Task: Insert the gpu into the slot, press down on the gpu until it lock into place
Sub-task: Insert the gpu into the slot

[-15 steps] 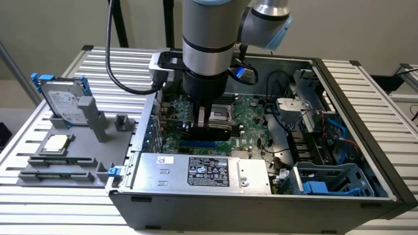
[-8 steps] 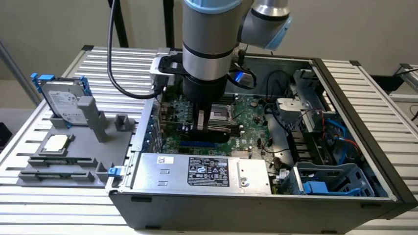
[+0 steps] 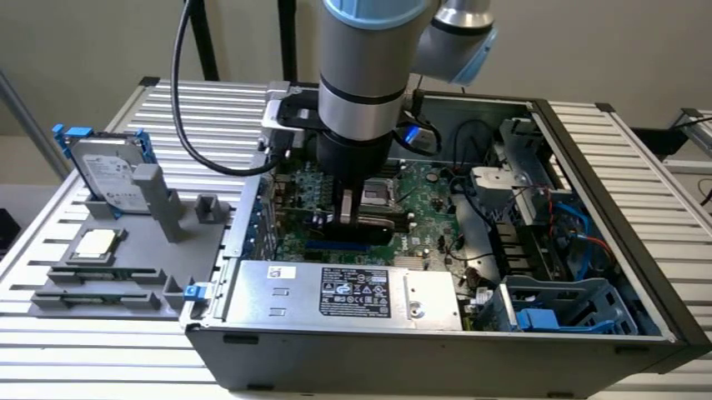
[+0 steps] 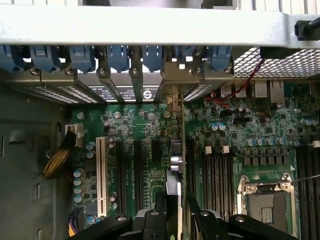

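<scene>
Exterior view, near edge: the silver labelled power-supply box [image 3: 345, 292] lies along the front wall of the open dark-grey computer case [image 3: 445, 367], which stands on the slatted metal worktop [image 3: 100, 367]. Just behind the box runs the long bright-blue plastic slot [image 3: 339, 247], with little free room between the two. Directly over the slot stands the thin black rectangular gpu [image 3: 373, 227], upright on its long edge and pinched by the hand [image 3: 358, 217]. Whether its lower edge sits in the slot cannot be told. Beyond it the green motherboard [image 3: 428, 187] lies open, with a square metal processor socket [image 3: 384, 192] near. A grey fixture tray [image 3: 156, 258] sits well apart at the exterior view's left.

Wrist view adds: the gpu [image 4: 174, 170] is seen edge-on, clasped on both faces by the hand [image 4: 176, 207]. Its far end meets the rear panel under a row of blue clips [image 4: 117, 57]. A white connector strip [image 4: 101, 175] and black memory strips [image 4: 215, 175] flank the card, both apart from it.
</scene>
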`<state>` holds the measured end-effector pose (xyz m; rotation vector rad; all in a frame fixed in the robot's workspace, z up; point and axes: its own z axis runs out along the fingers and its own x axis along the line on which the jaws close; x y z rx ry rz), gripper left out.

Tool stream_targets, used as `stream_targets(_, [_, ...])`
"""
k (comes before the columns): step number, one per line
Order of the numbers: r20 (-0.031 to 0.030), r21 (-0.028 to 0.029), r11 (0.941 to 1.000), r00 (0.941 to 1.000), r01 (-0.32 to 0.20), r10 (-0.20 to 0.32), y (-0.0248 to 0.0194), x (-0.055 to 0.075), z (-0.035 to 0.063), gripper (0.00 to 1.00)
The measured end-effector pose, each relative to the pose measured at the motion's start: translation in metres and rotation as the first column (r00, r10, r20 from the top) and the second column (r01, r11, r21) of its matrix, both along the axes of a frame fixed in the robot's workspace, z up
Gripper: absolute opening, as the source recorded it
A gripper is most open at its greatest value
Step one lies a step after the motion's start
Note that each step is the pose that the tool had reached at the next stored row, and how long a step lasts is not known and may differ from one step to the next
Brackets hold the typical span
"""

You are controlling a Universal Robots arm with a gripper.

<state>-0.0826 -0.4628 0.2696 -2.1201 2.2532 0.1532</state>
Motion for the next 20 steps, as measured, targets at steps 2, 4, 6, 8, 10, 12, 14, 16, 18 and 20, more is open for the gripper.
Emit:
stream_targets(2, [-0.0009,-0.002,1.0,1.0,0.0,0.0,0.0,0.0002,-0.0008,0.26])
stream_targets(4, [-0.0018,-0.0052,1.0,1.0,0.0,0.0,0.0,0.0002,-0.0021,0.26])
stream_targets(6, [-0.0029,-0.0107,0.9999,1.0,0.0,0.0,0.0,0.0002,-0.0037,0.26])
stream_targets(8, [-0.0045,-0.0155,0.9999,1.0,0.0,0.0,0.0001,0.0003,-0.0053,0.26])
stream_targets(10, [-0.0087,-0.0184,0.9998,1.0,0.0,0.0,0.0004,0.0002,-0.0062,0.26])
stream_targets(12, [-0.0177,-0.02,0.9998,0.9998,-0.001,0.0,0.0007,0.0003,-0.0066,0.26])
stream_targets(14, [-0.0295,-0.021,0.9998,0.9996,0.0,0.0,0.0013,0.0002,-0.0074,0.26])
stream_targets(16, [-0.0417,-0.0245,0.9997,0.9991,-0.001,0.0,0.0014,0.0004,-0.0068,0.26])
stream_targets(18, [-0.0467,-0.0254,0.9997,0.9989,-0.001,0.0,0.0016,0.0006,-0.0068,0.26])
stream_targets(20, [-0.0482,-0.0259,0.9997,0.9988,-0.001,0.0,0.002,0.0009,-0.0068,0.26])
